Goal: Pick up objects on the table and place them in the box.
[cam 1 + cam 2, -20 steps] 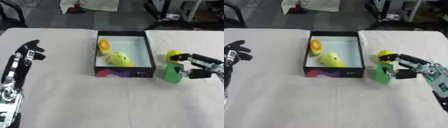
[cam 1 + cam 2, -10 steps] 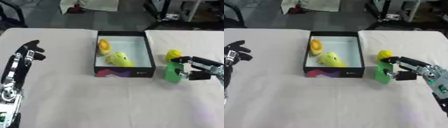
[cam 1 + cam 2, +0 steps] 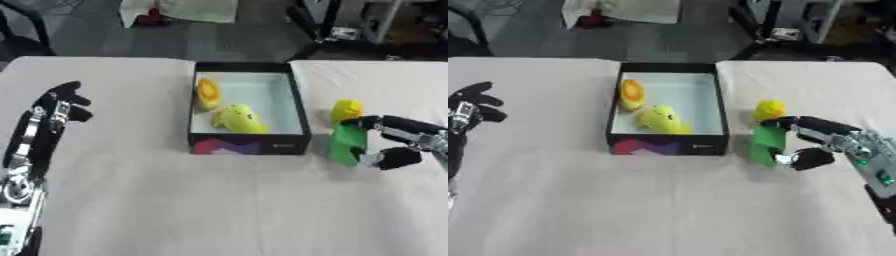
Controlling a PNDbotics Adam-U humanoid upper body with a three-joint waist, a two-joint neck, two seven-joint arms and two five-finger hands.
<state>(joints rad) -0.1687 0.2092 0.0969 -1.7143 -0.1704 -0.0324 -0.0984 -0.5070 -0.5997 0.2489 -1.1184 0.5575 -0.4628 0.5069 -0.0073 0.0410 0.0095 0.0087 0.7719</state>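
A black box with a white floor is seen at the middle of a table covered in pale cloth; its near wall bears a coloured pattern. Two things are held inside it: an orange and yellow piece against the left wall, and a yellow-green piece near the front. Just right of the box, a green block is gripped upright by the right hand; fingers are curled over its top and the thumb is pressed in from below; whether the block rests on the cloth cannot be told. A small yellow object is set on the table just behind the block, apart from the box. The left hand is kept at the left edge, fingers relaxed and nothing held.
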